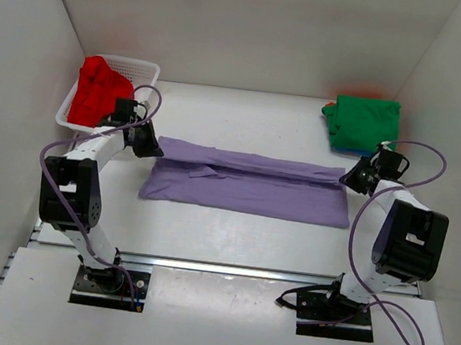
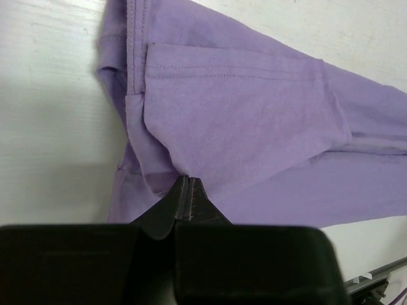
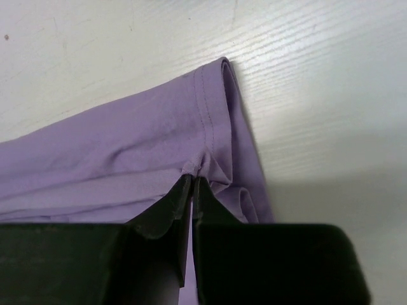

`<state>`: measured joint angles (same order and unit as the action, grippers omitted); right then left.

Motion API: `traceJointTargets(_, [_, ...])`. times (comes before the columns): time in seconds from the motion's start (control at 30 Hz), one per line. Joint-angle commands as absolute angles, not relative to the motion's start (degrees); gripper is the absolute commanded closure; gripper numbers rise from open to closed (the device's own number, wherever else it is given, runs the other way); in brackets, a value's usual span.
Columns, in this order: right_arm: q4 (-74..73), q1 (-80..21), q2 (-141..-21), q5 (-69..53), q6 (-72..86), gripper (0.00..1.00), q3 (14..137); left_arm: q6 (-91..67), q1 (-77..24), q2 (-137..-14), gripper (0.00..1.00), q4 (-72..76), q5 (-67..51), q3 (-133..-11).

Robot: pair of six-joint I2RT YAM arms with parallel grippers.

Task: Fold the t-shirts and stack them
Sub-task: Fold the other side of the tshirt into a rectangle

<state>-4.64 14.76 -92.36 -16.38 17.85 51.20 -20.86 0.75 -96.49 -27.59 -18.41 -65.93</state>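
The bench (image 1: 246,111) carries the lavender t-shirt (image 1: 245,187), which lies flat as a long band across the middle. It is already folded lengthwise, with a doubled layer along its far edge. Beyond its right end, well apart, sits a folded pile topped by the green t-shirt (image 1: 365,122). Beyond its left end the red t-shirt (image 1: 97,93) is heaped in the white mesh basket (image 1: 146,68).

The left end effector (image 2: 185,183) is at the lavender t-shirt's left end, fingers closed tight with a pinch of cloth between the tips. The right end effector (image 3: 193,182) is at the right end, closed the same way on a puckered bit of hem.

We judge the step in hand to be the next fold of this shirt. To do it well we should lift both ends together, only just clear of the bench. We should hold the cloth lightly taut so the middle doesn't sag, carry both ends at one pace, and lay edge on edge before letting go. The pinches look shallow, so a hard pull may slip them.
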Motion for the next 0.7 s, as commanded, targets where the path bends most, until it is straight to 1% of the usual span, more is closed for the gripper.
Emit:
traceJointTargets(0.0, [-1.5,16.2,-89.2,-16.3,17.3,1.0,49.7,-19.8,1.5,-92.3,1.0,-26.5,-17.1,-63.8])
traceJointTargets(0.23, [-5.4,17.0,-86.7,-14.1,17.7,1.0,47.5,-20.1,2.8,-89.8,1.0,-25.8,-16.3,-59.8])
traceJointTargets(0.27, [-6.7,17.1,-86.3,-13.8,18.3,0.99,47.5,-20.3,2.4,-89.5,0.98,-26.4,-16.3,-59.3])
traceJointTargets(0.3, [-8.2,17.0,-85.4,-13.0,19.2,0.97,46.9,-20.4,2.5,-88.8,0.94,-26.5,-16.1,-58.6])
traceJointTargets(0.37, [-10.1,17.6,-83.6,-10.8,19.9,0.86,46.4,-21.6,2.4,-87.1,0.74,-27.2,-13.9,-57.8])
traceJointTargets(0.4, [-11.1,17.7,-82.1,-9.8,20.2,0.83,45.6,-21.8,2.3,-85.5,0.71,-27.4,-13.4,-56.9])
traceJointTargets(0.5, [-11.0,16.7,-77.4,-6.7,21.3,0.72,43.9,-24.3,2.5,-82.3,0.67,-26.4,-11.3,-55.0])
traceJointTargets(0.57, [-10.8,15.7,-75.2,-4.9,21.3,0.67,43.5,-24.9,2.7,-80.6,0.63,-26.3,-10.5,-54.3])
traceJointTargets(0.6, [-10.5,15.5,-74.5,-5.4,20.7,0.65,44.2,-25.6,2.6,-79.6,0.59,-25.3,-10.7,-53.9])
traceJointTargets(0.67, [-10.8,14.6,-75.4,-6.6,19.8,0.64,45.9,-26.7,2.2,-78.9,0.58,-24.1,-11.1,-52.8])
